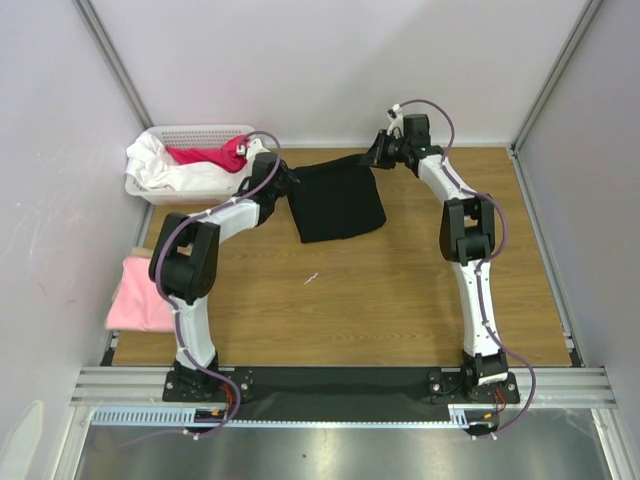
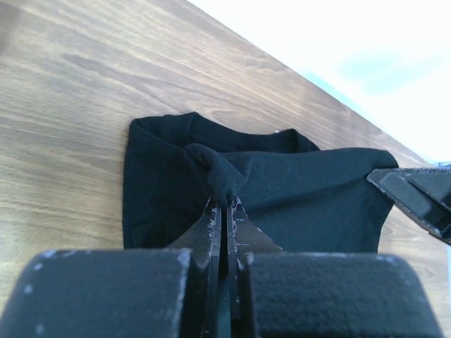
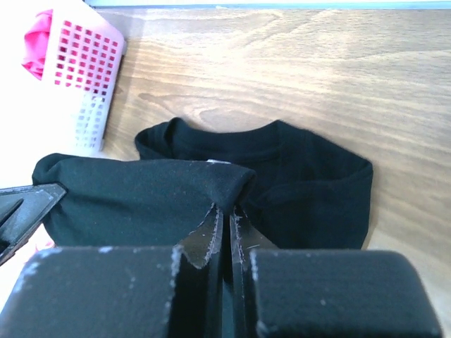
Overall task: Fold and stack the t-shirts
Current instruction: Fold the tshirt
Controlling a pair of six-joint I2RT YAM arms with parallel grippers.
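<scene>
The black t-shirt (image 1: 338,203) is partly folded at the back middle of the wooden table, its far edge lifted between both grippers. My left gripper (image 1: 288,183) is shut on its left corner; the pinched cloth (image 2: 222,176) bunches at the fingertips. My right gripper (image 1: 374,157) is shut on the right corner (image 3: 229,184). The collar shows in the left wrist view (image 2: 211,130) and in the right wrist view (image 3: 225,141). A light pink t-shirt (image 1: 138,294) lies folded at the table's left edge, by the left arm.
A white basket (image 1: 145,186) with white and red cloth stands at the back left corner, also in the right wrist view (image 3: 88,70). White walls enclose the table (image 1: 400,300) on three sides. A small pale scrap (image 1: 312,278) lies mid-table.
</scene>
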